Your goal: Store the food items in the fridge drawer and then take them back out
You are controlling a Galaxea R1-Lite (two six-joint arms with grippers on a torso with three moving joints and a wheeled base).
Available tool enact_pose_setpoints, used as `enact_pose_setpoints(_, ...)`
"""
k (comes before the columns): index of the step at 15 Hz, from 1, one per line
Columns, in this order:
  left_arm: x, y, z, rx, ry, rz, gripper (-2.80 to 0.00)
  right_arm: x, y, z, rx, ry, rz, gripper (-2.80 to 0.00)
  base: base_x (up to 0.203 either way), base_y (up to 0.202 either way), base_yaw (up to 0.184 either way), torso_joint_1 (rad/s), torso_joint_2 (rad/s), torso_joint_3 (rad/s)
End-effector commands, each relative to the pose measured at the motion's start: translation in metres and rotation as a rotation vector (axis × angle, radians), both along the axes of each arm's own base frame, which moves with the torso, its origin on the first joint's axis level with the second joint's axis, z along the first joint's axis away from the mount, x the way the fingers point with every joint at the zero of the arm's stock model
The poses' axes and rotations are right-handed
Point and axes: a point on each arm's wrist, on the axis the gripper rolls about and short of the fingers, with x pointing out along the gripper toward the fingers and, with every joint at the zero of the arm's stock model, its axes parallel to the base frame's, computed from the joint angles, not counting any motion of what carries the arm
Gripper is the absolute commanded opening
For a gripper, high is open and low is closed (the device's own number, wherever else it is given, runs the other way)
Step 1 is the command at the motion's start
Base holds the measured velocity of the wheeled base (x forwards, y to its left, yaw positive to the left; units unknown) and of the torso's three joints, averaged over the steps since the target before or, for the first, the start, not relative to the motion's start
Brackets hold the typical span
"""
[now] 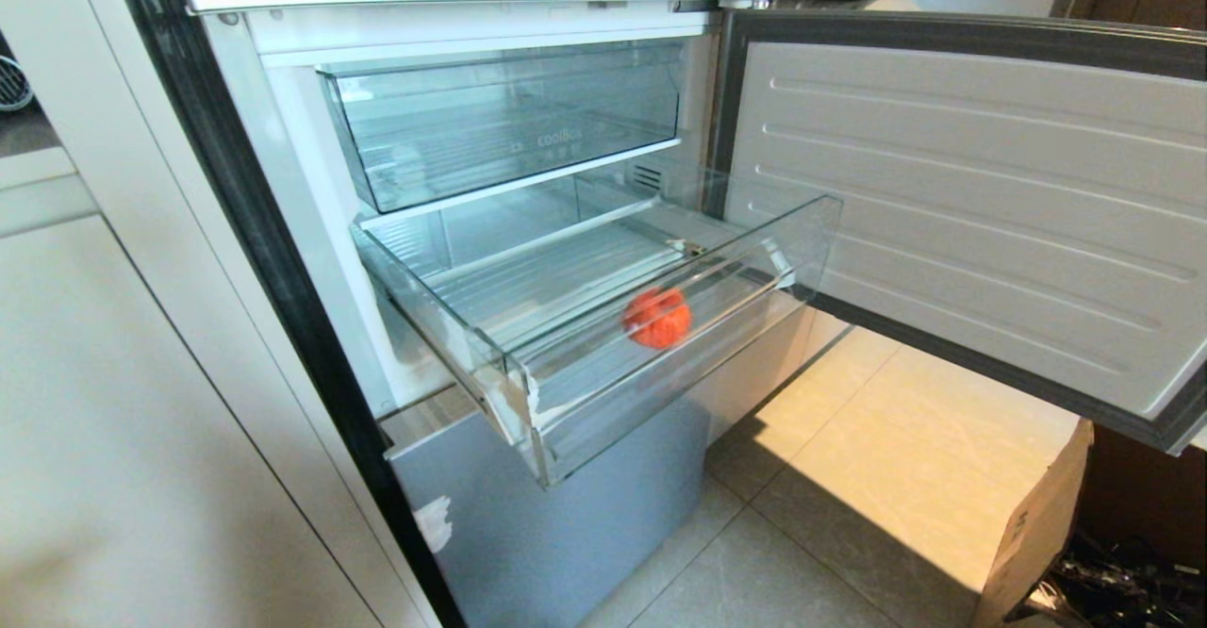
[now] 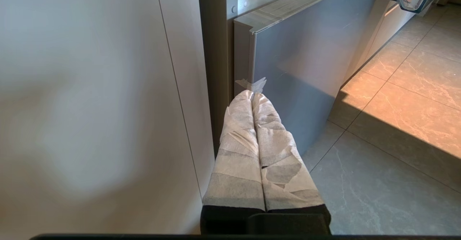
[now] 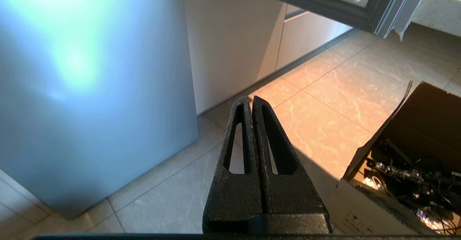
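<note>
One food item (image 1: 656, 318), a rough orange-red lump, lies inside the fridge drawer (image 1: 566, 402), the wide clear bin pulled out of the fridge, near its front wall. A corner of that drawer (image 2: 410, 0) shows in the left wrist view. Neither arm appears in the head view. My left gripper (image 2: 252, 95), its fingers wrapped in white tape, is shut and empty, low beside the grey lower fridge front. My right gripper (image 3: 251, 99), bare black, is shut and empty, hanging low over the floor tiles well below the drawer.
The fridge door (image 1: 971, 204) stands open to the right. A shorter clear bin (image 1: 509, 128) sits above the drawer. An open cardboard box (image 3: 403, 182) of cables stands on the floor at the right. White cabinet panels (image 1: 123, 402) flank the fridge on the left.
</note>
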Motion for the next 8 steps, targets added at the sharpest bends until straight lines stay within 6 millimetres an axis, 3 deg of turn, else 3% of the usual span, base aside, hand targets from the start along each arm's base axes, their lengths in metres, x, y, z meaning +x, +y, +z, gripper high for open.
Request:
enact_pose_setpoints(1,0.0001,0.0000,0.0000,0.000,0.001,0.000,-2.80,-0.0003,0.0000,-0.0006,0.000,-0.002,0.000,-2.80,0.000,0.000,0.000,0.000,0.00,0.000)
enact_pose_setpoints(5,0.0001,0.0000,0.0000,0.000,0.001,0.000,-2.80,-0.0003,0.0000,-0.0006,0.000,-0.002,0.000,-2.80,-0.001,0.000,0.020,0.002,0.00,0.001)
enact_pose_setpoints(8,0.0001,0.0000,0.0000,0.000,0.001,0.000,-2.80,-0.0003,0.0000,-0.0006,0.000,-0.001,-0.001,-2.80,-0.003,-0.007,0.167,-0.001,0.00,0.003)
